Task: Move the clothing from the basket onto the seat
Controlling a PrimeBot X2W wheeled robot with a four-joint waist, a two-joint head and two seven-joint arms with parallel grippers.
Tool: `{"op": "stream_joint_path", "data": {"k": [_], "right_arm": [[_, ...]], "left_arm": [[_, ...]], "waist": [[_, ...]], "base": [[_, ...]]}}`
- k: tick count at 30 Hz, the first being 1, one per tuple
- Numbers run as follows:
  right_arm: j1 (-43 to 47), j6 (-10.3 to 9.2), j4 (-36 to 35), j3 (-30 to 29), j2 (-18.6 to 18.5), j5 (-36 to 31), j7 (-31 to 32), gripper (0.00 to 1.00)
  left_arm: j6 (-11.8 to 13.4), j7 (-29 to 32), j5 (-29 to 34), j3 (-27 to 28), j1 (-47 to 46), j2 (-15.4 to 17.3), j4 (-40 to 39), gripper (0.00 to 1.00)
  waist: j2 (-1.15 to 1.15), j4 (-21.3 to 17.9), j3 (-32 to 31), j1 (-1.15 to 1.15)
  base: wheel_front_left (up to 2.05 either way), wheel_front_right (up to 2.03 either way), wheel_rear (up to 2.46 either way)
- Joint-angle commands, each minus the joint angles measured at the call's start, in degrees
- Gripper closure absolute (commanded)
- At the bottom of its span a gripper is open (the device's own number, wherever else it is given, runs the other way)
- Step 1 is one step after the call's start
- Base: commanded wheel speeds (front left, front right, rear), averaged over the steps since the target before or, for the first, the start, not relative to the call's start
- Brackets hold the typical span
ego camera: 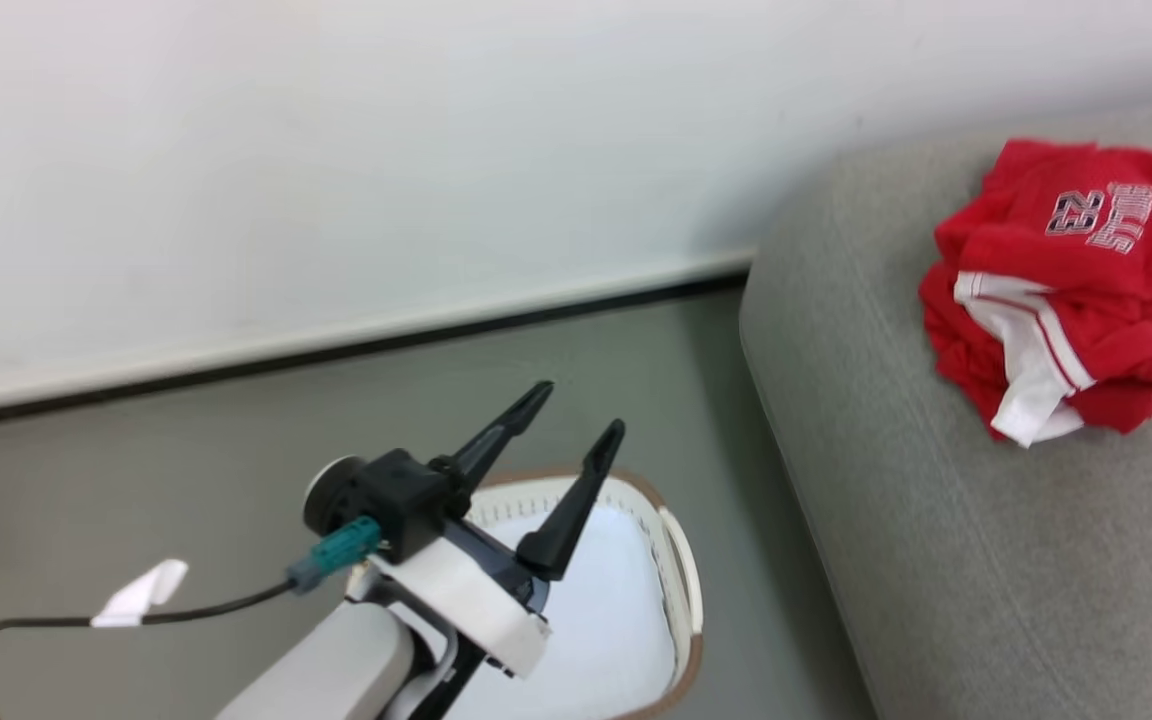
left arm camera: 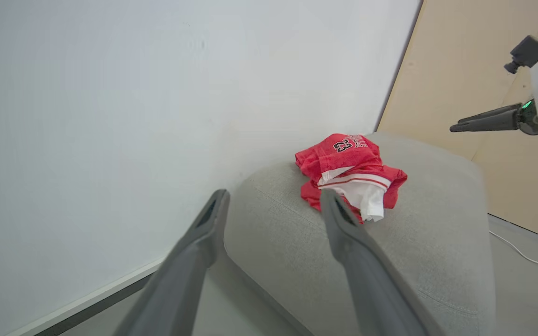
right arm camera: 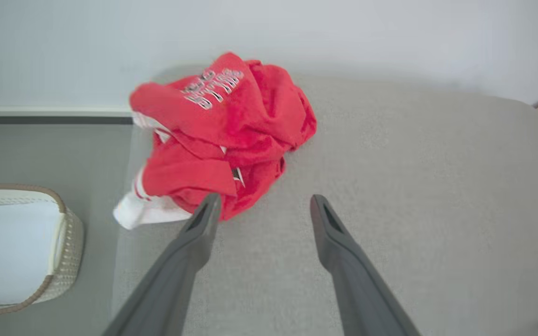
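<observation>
The red clothing (ego camera: 1066, 290) lies crumpled on the grey sofa seat (ego camera: 936, 520), with a white striped cuff hanging toward the seat's front edge. My left gripper (ego camera: 579, 407) hangs open and empty above the cream basket (ego camera: 681, 560), whose white lining shows inside. In the left wrist view the open fingers (left arm camera: 273, 193) point toward the clothing (left arm camera: 348, 163) on the seat (left arm camera: 414, 242), well short of it. My right gripper (right arm camera: 264, 199) is open and empty above the seat (right arm camera: 414, 163), its fingers still well short of the clothing (right arm camera: 222, 135). The basket (right arm camera: 66, 242) stands on the floor beside the sofa.
A white wall with a dark baseboard (ego camera: 336, 350) runs behind the grey floor. A black cable with a white tag (ego camera: 141, 592) trails from my left arm. A tan panel (left arm camera: 465, 70) stands behind the sofa, where my right gripper (left arm camera: 484, 119) hovers. A white cable (left arm camera: 526, 256) lies on the floor.
</observation>
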Motion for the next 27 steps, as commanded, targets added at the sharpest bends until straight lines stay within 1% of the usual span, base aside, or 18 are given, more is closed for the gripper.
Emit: {"op": "stream_joint_path", "data": {"k": [1, 3, 6, 12, 16, 18, 23, 27], "right_arm": [[1.5, -0.12, -2.1, -1.1, 0.0, 0.2, -1.1, 0.00], [2.9, -0.12, -6.3, -2.3, -0.2, -0.6, -2.1, 0.00], [4.5, -0.12, -11.5, -5.9, 1.2, -2.0, -5.1, 0.00], [11.2, -0.12, -19.2, -15.1, 7.7, -7.2, -12.5, 0.00], [17.4, -0.12, -23.2, -20.5, 13.3, -10.6, -16.0, 0.00], [20.4, -0.12, -24.7, -23.0, 16.4, -12.9, -17.4, 0.00], [29.1, -0.12, -27.2, -28.9, 26.6, -18.7, -22.4, 0.00], [35.8, -0.12, -26.9, -30.0, 33.5, -23.5, -26.8, 0.00]], "left_arm": [[0.5, -0.4, -0.4, 1.0, 1.3, 0.3, -0.3, 0.00], [1.2, -0.3, -0.9, 2.7, 2.3, 0.7, -0.6, 0.00], [2.4, -0.4, -1.4, 5.5, 3.8, 1.8, -1.0, 0.00], [4.9, -0.4, -2.1, 12.0, 7.8, 3.5, -1.7, 0.00], [7.0, -0.4, -1.4, 16.8, 11.4, 3.8, -1.0, 0.00], [7.4, -0.4, -1.0, 19.0, 13.2, 3.4, -1.2, 0.00], [6.9, -0.4, 0.4, 23.5, 17.6, 1.7, -1.5, 0.00], [6.7, -0.4, 2.4, 27.1, 20.7, -0.8, -1.5, 0.00]], "waist": [[0.00, 1.3, -4.2, 0.02], [0.00, 2.2, -5.7, 0.02], [0.00, 3.8, -7.5, 0.02], [0.00, 7.6, -9.5, 0.02], [0.00, 10.4, -10.2, 0.02], [0.00, 11.3, -10.3, 0.02], [0.00, 13.3, -10.6, 0.02], [0.00, 14.2, -10.9, 0.02]], "base": [[0.00, 0.00, 0.00], [0.00, 0.00, 0.00], [0.00, 0.00, 0.00], [0.00, 0.00, 0.00], [0.00, 0.00, 0.00], [0.00, 0.00, 0.00], [0.00, 0.00, 0.00], [0.00, 0.00, 0.00]]}}
